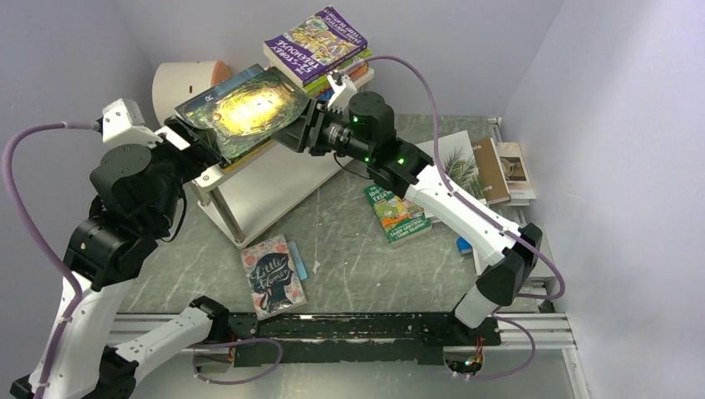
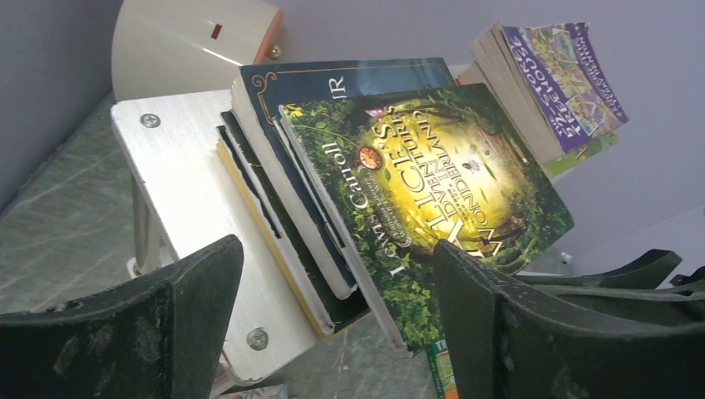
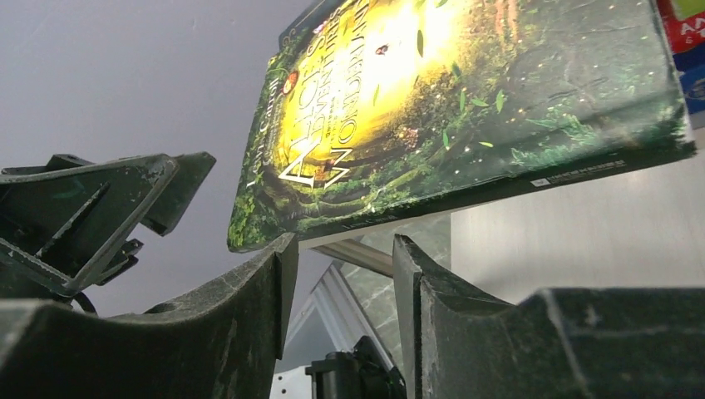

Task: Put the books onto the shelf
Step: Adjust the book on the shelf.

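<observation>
Near rail (image 1: 349, 326) carried both arm bases. Little Women (image 1: 273, 276) lay flat on the bench (image 1: 349, 249) just past it, with a small blue bar (image 1: 300, 269) just beside its right edge. Green Treehouse book (image 1: 397, 214) lay flat farther right, by the right arm. More books lay at the far right: a white one (image 1: 460, 162) and brown ones (image 1: 492, 170). Shelf (image 1: 270, 183) stood far left, set at an angle. On the left end of its top board sat a pile with a dark-blue book (image 2: 357, 79) over black and yellow ones. Alice book (image 1: 245, 108) lay tilted on top of that pile, overhanging the board's edge. Purple Treehouse book (image 1: 316, 41) topped a second pile at the board's far end. Left fingers (image 1: 199, 150) were wide with nothing between them, at Alice's left edge; contact unclear. Right fingers (image 1: 293, 133) were about half apart with an empty gap, tips right at Alice's right edge. White cylinder (image 1: 187, 83) lay behind the shelf.
</observation>
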{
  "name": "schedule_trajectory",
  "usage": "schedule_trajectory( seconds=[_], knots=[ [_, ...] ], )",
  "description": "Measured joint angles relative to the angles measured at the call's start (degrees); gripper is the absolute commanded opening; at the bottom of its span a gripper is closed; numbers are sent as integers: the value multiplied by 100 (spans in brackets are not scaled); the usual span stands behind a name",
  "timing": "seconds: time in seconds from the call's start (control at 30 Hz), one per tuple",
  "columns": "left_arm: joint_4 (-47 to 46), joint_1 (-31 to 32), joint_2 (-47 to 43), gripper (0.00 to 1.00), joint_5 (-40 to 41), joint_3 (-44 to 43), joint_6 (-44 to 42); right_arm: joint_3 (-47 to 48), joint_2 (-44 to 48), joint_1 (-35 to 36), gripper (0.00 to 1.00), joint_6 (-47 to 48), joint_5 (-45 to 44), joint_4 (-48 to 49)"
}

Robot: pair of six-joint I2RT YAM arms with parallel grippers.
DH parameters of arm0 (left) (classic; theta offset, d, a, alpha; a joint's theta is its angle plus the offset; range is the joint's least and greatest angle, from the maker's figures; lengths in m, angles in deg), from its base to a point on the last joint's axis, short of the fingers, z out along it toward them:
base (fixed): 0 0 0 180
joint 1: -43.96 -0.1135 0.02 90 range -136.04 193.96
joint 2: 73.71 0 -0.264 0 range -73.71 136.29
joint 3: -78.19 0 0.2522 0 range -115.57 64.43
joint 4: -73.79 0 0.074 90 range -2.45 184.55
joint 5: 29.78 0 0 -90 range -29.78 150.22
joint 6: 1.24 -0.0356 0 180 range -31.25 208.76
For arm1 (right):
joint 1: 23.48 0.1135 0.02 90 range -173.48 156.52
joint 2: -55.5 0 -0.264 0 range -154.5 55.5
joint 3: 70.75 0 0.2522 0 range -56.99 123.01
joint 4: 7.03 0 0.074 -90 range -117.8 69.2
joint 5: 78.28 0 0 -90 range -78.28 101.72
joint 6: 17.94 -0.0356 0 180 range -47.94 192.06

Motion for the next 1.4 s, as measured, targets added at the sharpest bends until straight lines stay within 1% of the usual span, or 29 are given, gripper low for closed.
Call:
schedule_trajectory(
  seconds=[0.07,0.23,0.33,0.43,0.67,0.97,1.2,1.4],
  knots=[
    [-57,0,17,93,-28,13,35,-68,0,42,49,-20,-15,166],
    [-166,0,111,93,-168,179,98,-509,-2,66,42,-181,-57,778],
    [-205,2,166,95,-236,232,105,-636,-4,72,34,-295,-55,1086],
    [-275,0,254,95,-297,245,105,-647,-22,87,31,-389,-61,1316],
    [-356,2,280,95,-348,256,101,-538,-260,94,28,-457,-105,1499],
    [-490,2,282,95,-415,256,59,-68,-575,94,19,-402,-251,1397],
    [-546,0,280,95,-428,256,13,83,-680,94,19,-374,-343,1292],
    [-546,0,280,95,-428,256,-28,173,-772,94,27,-367,-337,1283]
  ],
)
